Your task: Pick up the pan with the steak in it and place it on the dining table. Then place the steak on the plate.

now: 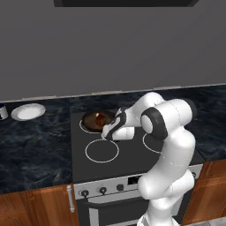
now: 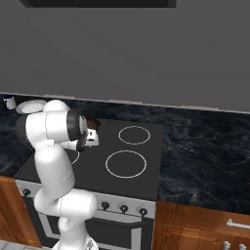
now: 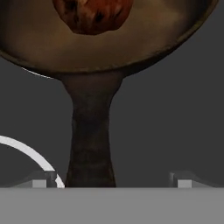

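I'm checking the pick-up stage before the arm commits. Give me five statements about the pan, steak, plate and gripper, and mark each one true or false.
1. The pan sits on the cooktop with the steak in it. True.
2. The gripper is shut on the pan's handle. False: its jaws stand open, one on each side of the handle, nothing gripped yet.
3. The plate lies on the marbled counter, to the left of the cooktop in the left base view. True.
4. The steak already lies on the plate. False: it is in the pan; the plate holds nothing.
5. The pan covers a front burner ring. False: it sits on the rear left ring.
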### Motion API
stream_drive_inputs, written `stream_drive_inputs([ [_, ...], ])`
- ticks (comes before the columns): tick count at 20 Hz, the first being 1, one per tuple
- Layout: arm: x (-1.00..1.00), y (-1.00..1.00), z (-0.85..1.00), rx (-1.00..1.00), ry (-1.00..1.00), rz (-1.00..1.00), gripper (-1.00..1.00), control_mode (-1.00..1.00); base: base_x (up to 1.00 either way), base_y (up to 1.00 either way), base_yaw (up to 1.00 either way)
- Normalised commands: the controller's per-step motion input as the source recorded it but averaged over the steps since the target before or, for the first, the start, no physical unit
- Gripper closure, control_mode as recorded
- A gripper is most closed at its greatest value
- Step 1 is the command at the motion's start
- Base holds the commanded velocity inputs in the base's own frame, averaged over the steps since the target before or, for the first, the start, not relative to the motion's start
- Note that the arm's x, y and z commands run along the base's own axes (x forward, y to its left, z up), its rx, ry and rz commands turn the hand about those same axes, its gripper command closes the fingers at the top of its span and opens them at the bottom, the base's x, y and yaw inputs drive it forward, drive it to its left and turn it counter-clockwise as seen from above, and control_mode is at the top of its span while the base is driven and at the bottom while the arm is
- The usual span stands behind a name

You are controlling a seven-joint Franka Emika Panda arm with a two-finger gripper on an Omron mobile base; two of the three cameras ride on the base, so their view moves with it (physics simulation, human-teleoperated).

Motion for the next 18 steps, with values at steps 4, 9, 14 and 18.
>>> stream_drive_inputs([
  [4, 0.18, 0.00, -0.26, 0.00, -0.01, 0.02, -1.00, -1.00, 0.00, 0.00, 0.00],
  [9, 0.06, 0.00, -0.05, 0.00, 0.00, 0.00, 1.00, -1.00, 0.00, 0.00, 0.00],
  [14, 0.00, 0.00, 0.04, 0.01, -0.01, 0.00, 1.00, -1.00, 0.00, 0.00, 0.00],
  [18, 0.00, 0.00, 0.46, 0.02, 0.00, -0.06, 1.00, -1.00, 0.00, 0.00, 0.00],
])
